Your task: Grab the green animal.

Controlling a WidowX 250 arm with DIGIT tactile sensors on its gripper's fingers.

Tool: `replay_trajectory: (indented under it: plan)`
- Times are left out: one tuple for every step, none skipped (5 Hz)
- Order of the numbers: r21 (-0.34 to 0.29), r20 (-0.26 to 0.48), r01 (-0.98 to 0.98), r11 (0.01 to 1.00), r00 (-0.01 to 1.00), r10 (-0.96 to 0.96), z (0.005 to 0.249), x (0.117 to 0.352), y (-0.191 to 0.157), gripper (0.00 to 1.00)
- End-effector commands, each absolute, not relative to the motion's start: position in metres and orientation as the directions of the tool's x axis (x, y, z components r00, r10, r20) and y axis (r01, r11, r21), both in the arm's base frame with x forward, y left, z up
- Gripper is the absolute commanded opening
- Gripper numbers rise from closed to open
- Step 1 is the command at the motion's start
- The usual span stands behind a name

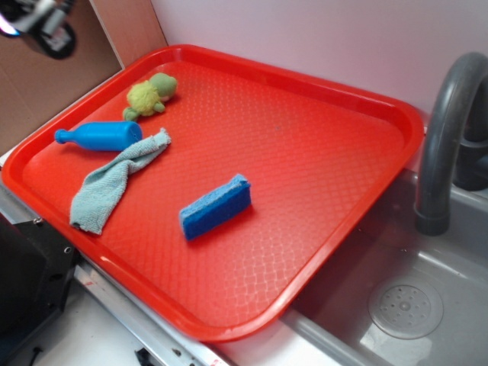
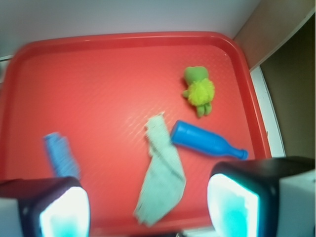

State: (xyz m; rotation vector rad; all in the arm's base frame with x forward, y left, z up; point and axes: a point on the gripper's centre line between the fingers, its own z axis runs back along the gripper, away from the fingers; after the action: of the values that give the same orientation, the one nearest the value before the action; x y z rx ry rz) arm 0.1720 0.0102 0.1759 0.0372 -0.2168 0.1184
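Note:
The green animal (image 1: 150, 95) is a small fuzzy yellow-green plush with a light green head. It lies near the far left corner of the red tray (image 1: 305, 99). It also shows in the wrist view (image 2: 199, 90), at the upper right. My gripper (image 2: 148, 210) is open and empty, high above the tray's near edge, far from the animal. Its two fingers (image 2: 232, 205) stand wide apart at the bottom of the wrist view. In the exterior view only a blurred part of the arm (image 1: 46, 27) shows at the top left.
A blue bottle (image 1: 99, 136) lies on its side just in front of the animal. A pale teal cloth (image 1: 114, 183) lies beside the bottle. A blue sponge (image 1: 216, 206) lies mid-tray. A grey faucet (image 1: 446, 137) and a sink (image 1: 404, 305) are at the right.

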Motion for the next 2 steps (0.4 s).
replay_trajectory:
  plan:
    - [0.105, 0.228, -0.21, 0.972, 0.957, 0.182, 0.131, 0.207, 0.062, 1.0]
    - [0.141, 0.175, -0.246, 0.959, 0.96, 0.22, 0.103, 0.226, 0.086, 1.0]
